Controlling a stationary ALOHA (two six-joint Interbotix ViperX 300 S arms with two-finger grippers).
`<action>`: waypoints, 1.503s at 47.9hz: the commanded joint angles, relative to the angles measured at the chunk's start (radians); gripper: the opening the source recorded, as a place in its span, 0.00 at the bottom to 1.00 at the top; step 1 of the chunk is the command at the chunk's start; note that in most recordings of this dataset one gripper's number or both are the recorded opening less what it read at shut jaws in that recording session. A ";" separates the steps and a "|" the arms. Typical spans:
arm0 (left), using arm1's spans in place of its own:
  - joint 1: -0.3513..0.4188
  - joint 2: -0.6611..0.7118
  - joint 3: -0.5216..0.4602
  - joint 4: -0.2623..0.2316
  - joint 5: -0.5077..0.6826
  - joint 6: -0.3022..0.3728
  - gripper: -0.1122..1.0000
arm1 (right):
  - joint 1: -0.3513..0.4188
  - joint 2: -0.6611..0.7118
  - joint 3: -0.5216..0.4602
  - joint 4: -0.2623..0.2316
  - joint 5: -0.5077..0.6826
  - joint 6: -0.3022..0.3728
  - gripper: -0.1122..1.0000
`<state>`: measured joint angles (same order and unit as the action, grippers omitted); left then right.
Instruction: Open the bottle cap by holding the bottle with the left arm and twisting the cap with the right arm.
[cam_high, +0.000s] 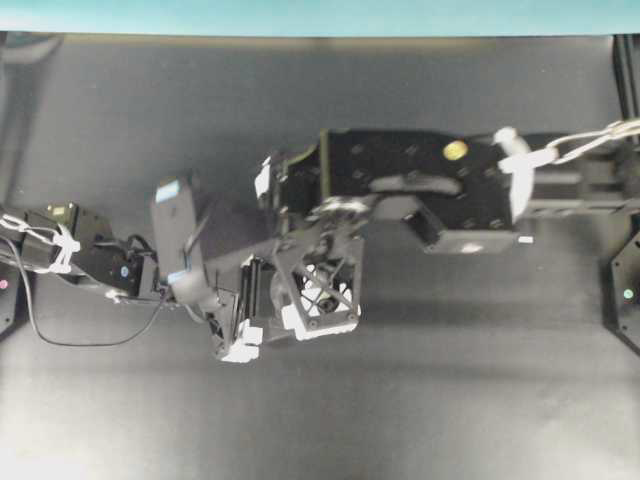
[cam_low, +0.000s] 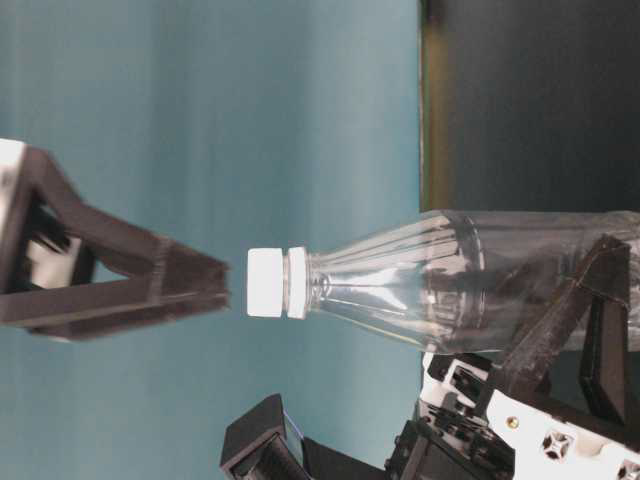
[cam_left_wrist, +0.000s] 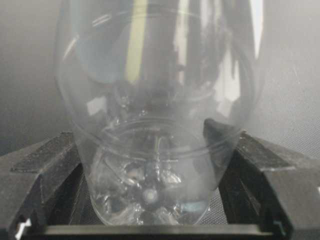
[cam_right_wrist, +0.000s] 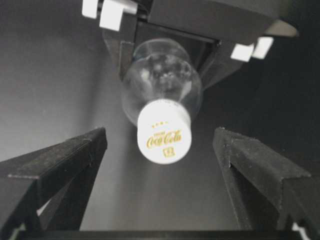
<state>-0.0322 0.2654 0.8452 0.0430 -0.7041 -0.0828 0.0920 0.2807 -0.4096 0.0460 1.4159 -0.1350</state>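
Note:
In the left wrist view the clear bottle (cam_left_wrist: 155, 115) stands between two black fingers (cam_left_wrist: 45, 165) that press its lower body; my left gripper (cam_left_wrist: 155, 155) is shut on it. From table level the bottle (cam_low: 450, 280) points its white cap (cam_low: 270, 283) at one finger (cam_low: 150, 285) of the right gripper, with a small gap. The right wrist view has the cap (cam_right_wrist: 164, 135), printed in gold, midway between the spread fingers (cam_right_wrist: 65, 160) of the right gripper (cam_right_wrist: 160, 145), touching neither. Seen from overhead, the right gripper (cam_high: 320, 295) covers the bottle, with the left gripper (cam_high: 270, 270) beside it.
The dark tabletop (cam_high: 450, 400) runs under both arms. A teal wall (cam_high: 320, 15) borders its far edge. A thin black cable (cam_high: 90, 340) loops off the left arm. Black stands (cam_high: 625, 290) sit at the right edge.

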 joint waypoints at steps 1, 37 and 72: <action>-0.003 0.005 -0.003 0.003 0.003 -0.002 0.83 | 0.026 -0.058 -0.023 0.002 0.003 0.086 0.85; -0.009 0.005 -0.009 0.003 0.003 -0.003 0.83 | 0.020 0.052 -0.064 0.002 0.021 0.994 0.82; -0.011 0.005 -0.008 0.003 0.003 -0.003 0.83 | 0.005 0.049 0.009 -0.012 0.020 0.911 0.43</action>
<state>-0.0383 0.2654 0.8422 0.0445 -0.7041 -0.0828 0.0874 0.3344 -0.4019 0.0368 1.4358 0.8161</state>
